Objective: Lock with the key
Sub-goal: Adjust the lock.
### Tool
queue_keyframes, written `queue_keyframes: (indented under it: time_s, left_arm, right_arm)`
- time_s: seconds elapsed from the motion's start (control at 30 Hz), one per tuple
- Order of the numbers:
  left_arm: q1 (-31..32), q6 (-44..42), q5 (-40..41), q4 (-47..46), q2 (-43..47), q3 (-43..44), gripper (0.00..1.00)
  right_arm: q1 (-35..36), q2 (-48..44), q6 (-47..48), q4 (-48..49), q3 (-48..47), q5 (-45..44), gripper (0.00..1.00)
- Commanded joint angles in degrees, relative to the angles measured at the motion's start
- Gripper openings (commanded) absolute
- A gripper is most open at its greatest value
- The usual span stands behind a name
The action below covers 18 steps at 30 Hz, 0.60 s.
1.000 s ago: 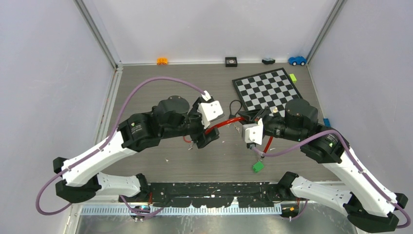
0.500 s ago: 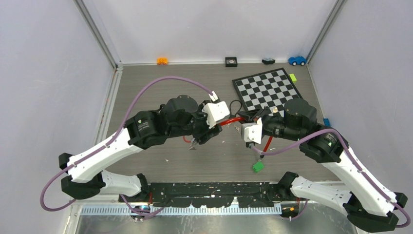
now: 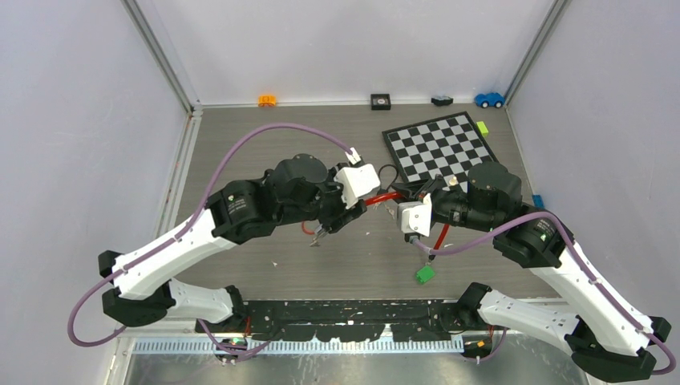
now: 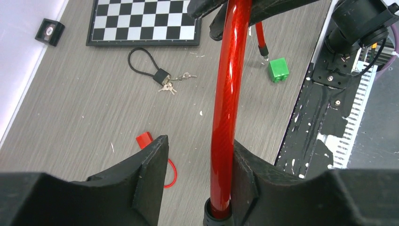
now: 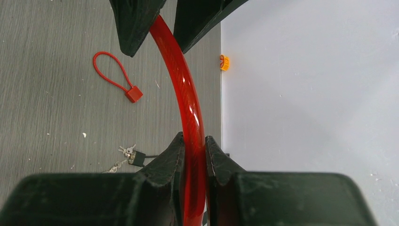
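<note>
While the red cable (image 4: 226,94) is hanging in the air between our two arms, we are reading the left hand (image 4: 197,146) as released. The cable is leaning on one pad (image 4: 242,165), and a clear gap is showing on its other side. To do this step well, we are advising that this hand centre itself on the cable before clenching, so both pads are meeting it squarely and nothing is twisting.

Moving rightward, the cable is arching above the bench (image 4: 70,117) to the right hand (image 5: 194,139), which is grasping it firmly from both sides. We are judging that this grip should be acting as the anchor while the other is settling.

Below, near the checkerboard (image 4: 141,19), a small black padlock (image 4: 162,75) is lying with keys (image 4: 168,87) beside it, and a small red padlock (image 4: 145,140) is lying nearer us. We are unable to tell which key fits the cable or where its lock body is sitting. No key is in either hand yet.
</note>
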<state>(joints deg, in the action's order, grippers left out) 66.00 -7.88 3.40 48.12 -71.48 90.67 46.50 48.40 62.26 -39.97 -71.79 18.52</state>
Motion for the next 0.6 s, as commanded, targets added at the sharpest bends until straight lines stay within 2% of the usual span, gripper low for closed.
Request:
queue_keyframes:
  time_s: [0.0,0.07,0.13,0.2,0.27,0.33,0.4,0.43,0.5,0.57]
  left_arm:
    - [0.3,-0.3,-0.1,-1.0,-0.4,2.3,0.46]
    - [0.3,-0.1,-0.3,-1.0,-0.8,2.2,0.32]
    - [0.3,0.3,-0.5,-0.8,-1.2,2.4,0.01]
    - [0.5,0.6,-0.1,-0.3,-1.4,2.1,0.00]
    - [0.6,0.1,-0.1,-0.3,-0.6,1.1,0.00]
    - [0.6,0.2,1.5,-3.4,1.9,-1.6,0.00]
    - [0.6,0.3,5.2,-7.1,4.7,-4.2,0.00]
    - [0.6,0.4,6.6,-8.0,5.8,-5.1,0.00]
    - [0.6,0.2,9.0,-9.2,7.5,-6.1,0.00]
    - [0.5,0.2,10.8,-10.1,9.1,-6.9,0.00]
  right_arm:
    - [0.3,-0.4,-1.0,3.2,-2.0,-0.7,0.01]
    - [0.3,-0.4,-1.0,3.3,-2.0,-0.7,0.01]
    - [0.3,-0.5,-1.1,3.4,-2.0,-0.9,0.01]
    - [0.3,-0.7,-1.2,3.9,-1.8,-1.3,0.01]
    - [0.3,-1.1,-2.6,4.8,-1.4,-1.8,0.09]
    - [0.3,-1.6,-4.5,6.1,-0.6,-2.8,0.28]
    - [0.3,-2.4,-8.5,8.6,0.7,-4.6,0.53]
    - [0.3,-2.9,-11.4,10.0,1.4,-6.0,0.63]
    - [0.3,-4.0,-16.3,11.2,2.7,-8.3,0.75]
    - [0.3,-5.9,-21.4,13.4,5.3,-11.3,0.78]
